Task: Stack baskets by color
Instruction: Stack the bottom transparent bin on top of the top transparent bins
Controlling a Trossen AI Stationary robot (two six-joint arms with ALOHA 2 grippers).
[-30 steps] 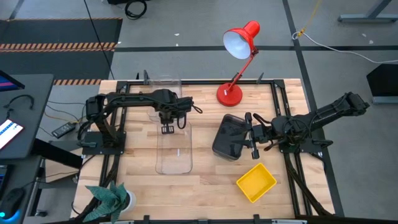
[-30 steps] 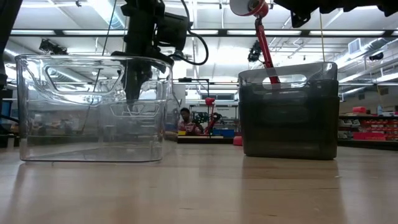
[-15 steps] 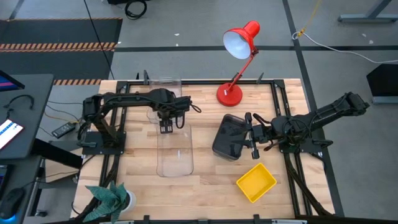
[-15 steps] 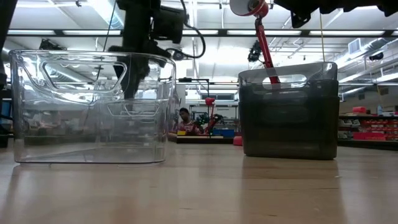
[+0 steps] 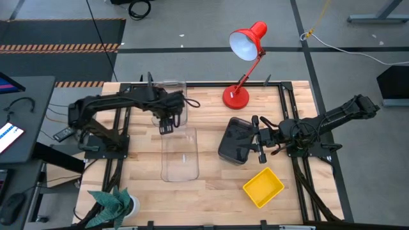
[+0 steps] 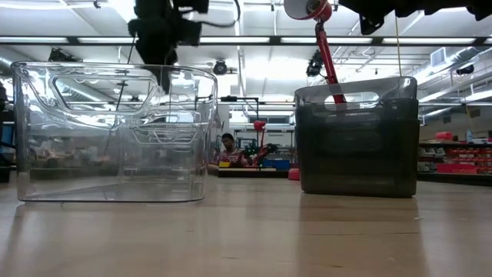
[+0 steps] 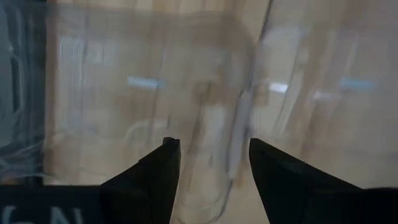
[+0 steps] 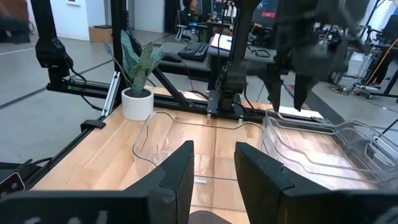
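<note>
A clear basket (image 5: pixel 179 153) stands on its bottom at mid-table, also in the low view (image 6: pixel 111 135). A second clear basket (image 5: pixel 168 94) stands behind it at the far edge. My left gripper (image 5: pixel 165 126) hangs open above the nearer basket's far end, pointing down and clear of it (image 7: pixel 209 144). A dark grey basket (image 5: pixel 235 140) rests on the table to the right (image 6: pixel 357 138). My right gripper (image 5: pixel 253 137) waits beside and above the grey basket's right end, level, its fingers apart (image 8: pixel 214 149). A yellow basket (image 5: pixel 263 187) lies near the front right.
A red desk lamp (image 5: pixel 238 96) stands at the far edge, right of centre, its arm leaning over the table. A potted plant (image 5: pixel 115 204) sits at the near left corner. A black frame (image 5: pixel 281 86) borders the tabletop. Bare wood shows between the clear and grey baskets.
My left gripper has opened, letting go of the clear basket's far end. It has then risen. The clear basket has shifted slightly and now stands still on the table.
</note>
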